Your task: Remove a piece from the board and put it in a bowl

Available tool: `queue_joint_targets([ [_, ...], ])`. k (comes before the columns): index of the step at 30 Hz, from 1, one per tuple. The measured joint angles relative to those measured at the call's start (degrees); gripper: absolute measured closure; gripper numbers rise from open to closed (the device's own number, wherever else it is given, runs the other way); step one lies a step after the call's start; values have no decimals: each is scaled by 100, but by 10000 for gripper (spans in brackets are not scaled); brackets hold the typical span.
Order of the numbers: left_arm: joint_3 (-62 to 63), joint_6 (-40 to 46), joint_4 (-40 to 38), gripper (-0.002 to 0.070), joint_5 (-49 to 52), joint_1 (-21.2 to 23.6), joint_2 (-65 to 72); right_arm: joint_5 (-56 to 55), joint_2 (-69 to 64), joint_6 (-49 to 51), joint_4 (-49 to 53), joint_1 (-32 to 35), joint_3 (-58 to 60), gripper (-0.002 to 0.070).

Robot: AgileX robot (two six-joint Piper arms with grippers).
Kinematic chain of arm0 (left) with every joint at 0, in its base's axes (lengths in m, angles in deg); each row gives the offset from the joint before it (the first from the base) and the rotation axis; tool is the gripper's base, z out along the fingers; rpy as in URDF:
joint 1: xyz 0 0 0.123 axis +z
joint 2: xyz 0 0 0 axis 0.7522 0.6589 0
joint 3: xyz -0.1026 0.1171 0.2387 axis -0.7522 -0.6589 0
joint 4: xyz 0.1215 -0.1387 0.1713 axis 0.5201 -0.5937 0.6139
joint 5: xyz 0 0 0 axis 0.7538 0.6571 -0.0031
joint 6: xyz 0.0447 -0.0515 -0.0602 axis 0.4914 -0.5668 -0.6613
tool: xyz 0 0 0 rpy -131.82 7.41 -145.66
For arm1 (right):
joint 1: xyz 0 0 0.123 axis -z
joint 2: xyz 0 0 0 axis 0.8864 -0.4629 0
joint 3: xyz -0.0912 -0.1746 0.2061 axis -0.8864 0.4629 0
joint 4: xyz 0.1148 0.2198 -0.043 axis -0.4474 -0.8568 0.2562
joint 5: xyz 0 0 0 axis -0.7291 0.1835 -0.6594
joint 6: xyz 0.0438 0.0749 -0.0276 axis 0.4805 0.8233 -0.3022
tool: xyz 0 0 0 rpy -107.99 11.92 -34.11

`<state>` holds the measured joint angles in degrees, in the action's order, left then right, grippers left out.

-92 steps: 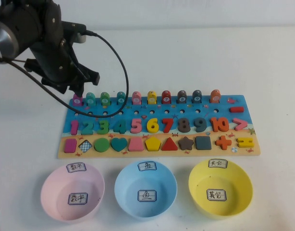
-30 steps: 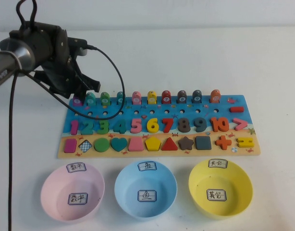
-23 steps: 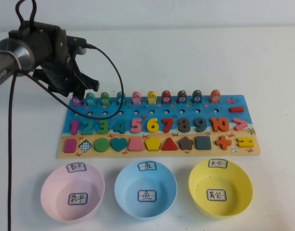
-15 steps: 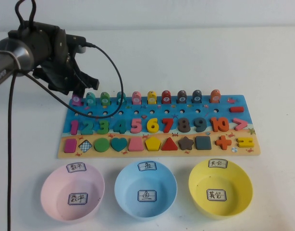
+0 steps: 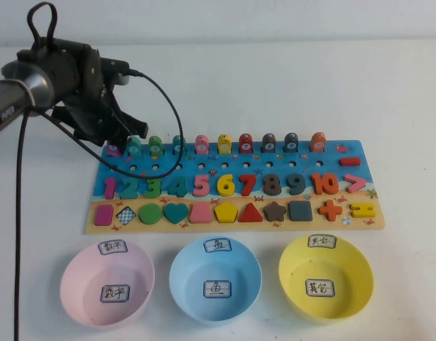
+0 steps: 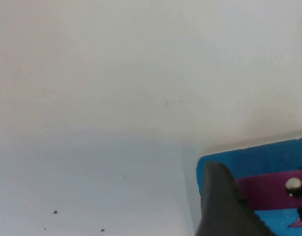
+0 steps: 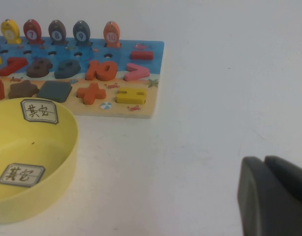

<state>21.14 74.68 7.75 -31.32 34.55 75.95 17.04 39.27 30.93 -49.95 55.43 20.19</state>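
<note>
The board (image 5: pixel 241 168) lies across the middle of the table. Its far row holds small fish pieces. The magenta piece (image 5: pixel 113 149) stands at the board's far-left corner, mostly hidden by my left gripper (image 5: pixel 117 142). In the left wrist view the piece (image 6: pixel 269 189) spans between my left gripper's (image 6: pixel 259 173) two dark fingers (image 6: pixel 220 206), just above the blue board (image 6: pixel 254 157). The light blue bowl (image 5: pixel 215 278) stands empty in front of the board's middle. My right gripper (image 7: pixel 265 162) is out of the high view, shut and empty above bare table to the right of the board (image 7: pixel 151 49).
A pink bowl (image 5: pixel 106 283) stands to the left of the blue one and a yellow bowl (image 5: pixel 325 275) to its right; the yellow bowl also shows in the right wrist view (image 7: pixel 67 147). A black cable (image 5: pixel 177 106) loops from the left arm over the board's far-left part.
The left arm came down onto the board's far-left corner, then shifted slightly nearer and right. The magenta piece stays at its corner place.
</note>
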Motion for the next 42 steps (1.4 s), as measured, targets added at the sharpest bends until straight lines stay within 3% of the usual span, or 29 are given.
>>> queue_joint_targets([
  [10,0,68,0,389,9,7,39,0,0,0,0,0,0,694],
  [18,0,166,-9,474,-54,13,39,0,0,0,0,0,0,694],
  [42,0,191,44,485,195,49,-320,0,0,0,0,0,0,694],
])
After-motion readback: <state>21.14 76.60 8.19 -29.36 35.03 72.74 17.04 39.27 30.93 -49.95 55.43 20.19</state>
